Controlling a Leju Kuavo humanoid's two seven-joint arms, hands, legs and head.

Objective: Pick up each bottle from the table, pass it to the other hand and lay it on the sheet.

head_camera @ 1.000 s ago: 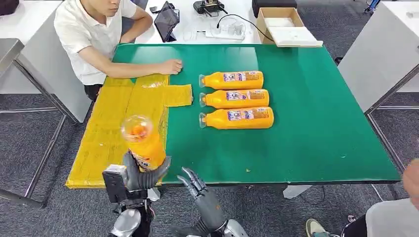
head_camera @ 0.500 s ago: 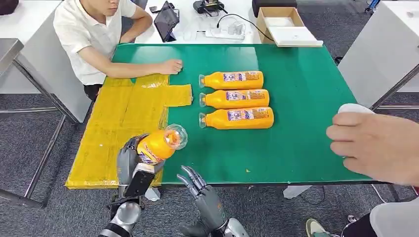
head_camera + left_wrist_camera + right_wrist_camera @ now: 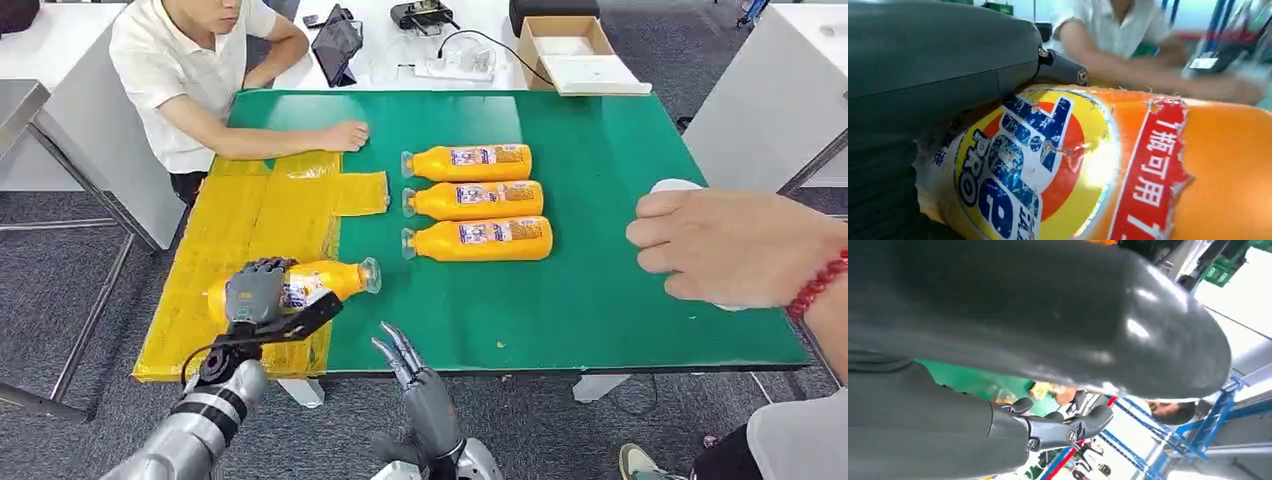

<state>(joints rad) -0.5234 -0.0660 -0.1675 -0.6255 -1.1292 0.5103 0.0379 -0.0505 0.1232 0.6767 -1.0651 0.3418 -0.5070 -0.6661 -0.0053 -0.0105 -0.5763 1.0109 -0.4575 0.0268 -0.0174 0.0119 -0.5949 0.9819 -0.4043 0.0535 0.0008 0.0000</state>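
Left arm: reaching in from the lower left, silver forearm angling up toward the near table edge.
Left hand [image 3: 258, 293]: gripping an orange bottle [image 3: 300, 283] from above, fingers [image 3: 262, 268] wrapping over its body; bottle lying on its side, cap end pointing to the robot's right.
Left finger [image 3: 938, 65]: reaching over the top of the bottle in the wrist view.
Right arm: rising from the bottom centre, below the near table edge.
Right hand [image 3: 410, 365]: holding nothing, fingers extending straight and slightly apart, pointing up and forward.
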